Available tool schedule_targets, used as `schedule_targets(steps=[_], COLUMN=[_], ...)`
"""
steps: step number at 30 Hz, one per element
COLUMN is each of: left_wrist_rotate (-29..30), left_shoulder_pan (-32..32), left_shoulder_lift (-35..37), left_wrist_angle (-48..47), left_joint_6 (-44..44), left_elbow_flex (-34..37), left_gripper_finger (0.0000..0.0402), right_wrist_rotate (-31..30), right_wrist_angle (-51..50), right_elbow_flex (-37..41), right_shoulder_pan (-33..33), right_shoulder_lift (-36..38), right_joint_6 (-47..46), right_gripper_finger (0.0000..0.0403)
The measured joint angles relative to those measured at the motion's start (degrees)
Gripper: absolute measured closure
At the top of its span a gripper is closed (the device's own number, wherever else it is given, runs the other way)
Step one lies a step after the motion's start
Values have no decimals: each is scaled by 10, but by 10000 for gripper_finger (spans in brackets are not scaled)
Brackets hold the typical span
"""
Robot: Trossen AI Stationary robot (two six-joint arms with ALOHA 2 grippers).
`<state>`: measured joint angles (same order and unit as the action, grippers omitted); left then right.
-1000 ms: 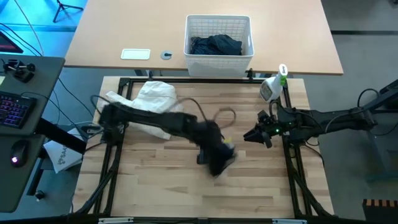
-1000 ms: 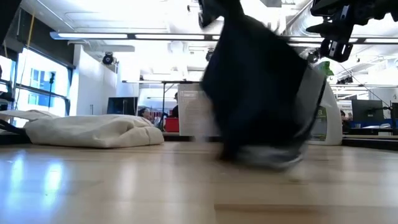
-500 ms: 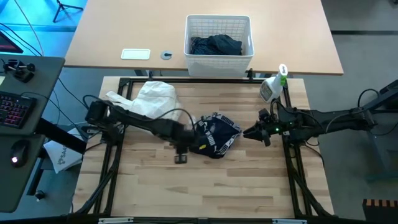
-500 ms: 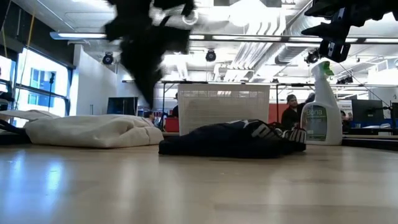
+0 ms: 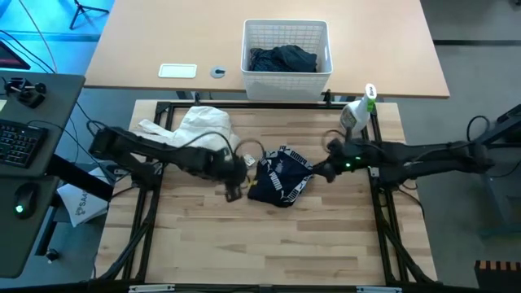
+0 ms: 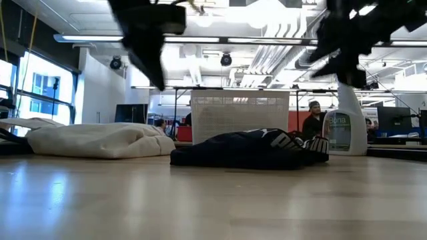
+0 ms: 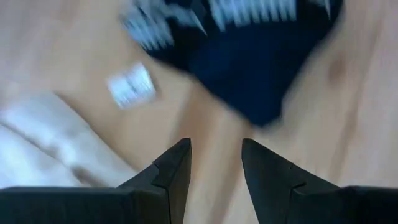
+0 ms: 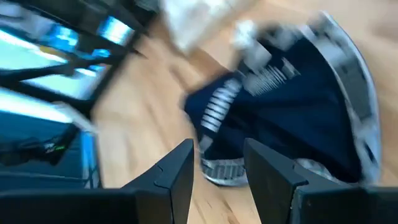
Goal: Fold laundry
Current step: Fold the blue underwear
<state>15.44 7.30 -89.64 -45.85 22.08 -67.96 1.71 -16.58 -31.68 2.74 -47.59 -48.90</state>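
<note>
A navy garment with white print (image 5: 279, 177) lies crumpled on the wooden table, near its middle; it also shows in the low view (image 6: 250, 150). My left gripper (image 5: 236, 182) hovers open just to its left, above the table, with the garment (image 7: 249, 62) ahead of its fingers (image 7: 216, 155). My right gripper (image 5: 319, 172) hangs open just off the garment's right side and points down at it (image 8: 292, 106). Neither gripper touches the garment.
A cream cloth (image 5: 199, 130) lies heaped at the table's far left. A white lattice basket (image 5: 286, 47) with dark clothes stands on the desk beyond. A spray bottle (image 5: 356, 112) stands at the far right corner. Black frame rails (image 5: 383, 220) run along the table's sides.
My left gripper carried the navy garment hanging in the air, let it go, and drew back toward the table's left edge. The garment fell and now lies crumpled on the table. My right gripper has moved left and down toward the garment.
</note>
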Motion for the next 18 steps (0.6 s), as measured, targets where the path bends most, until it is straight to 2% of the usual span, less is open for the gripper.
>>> schedule_targets(steps=[3, 7, 11, 14, 18], left_wrist_rotate=[0, -74, -143, -195, -202], left_shoulder_pan=[-48, -130, -201, -242, -267], left_shoulder_lift=[4, -15, -52, -83, -132], left_wrist_angle=[70, 165, 231, 261, 293], left_joint_6=[19, 14, -16, -1, 42], left_elbow_flex=[0, 6, 11, 11, 11], left_gripper_finger=[272, 272, 270, 256, 233], right_wrist_rotate=[28, 62, 104, 113, 81], right_wrist_angle=[-51, -95, -93, -94, -106], right_elbow_flex=[-20, -46, -52, -53, -54], right_shoulder_pan=[22, 37, 44, 44, 44], right_shoulder_lift=[-64, -149, -207, -228, -233], right_joint_6=[-58, -119, -131, -143, -170], right_gripper_finger=[269, 269, 265, 241, 190])
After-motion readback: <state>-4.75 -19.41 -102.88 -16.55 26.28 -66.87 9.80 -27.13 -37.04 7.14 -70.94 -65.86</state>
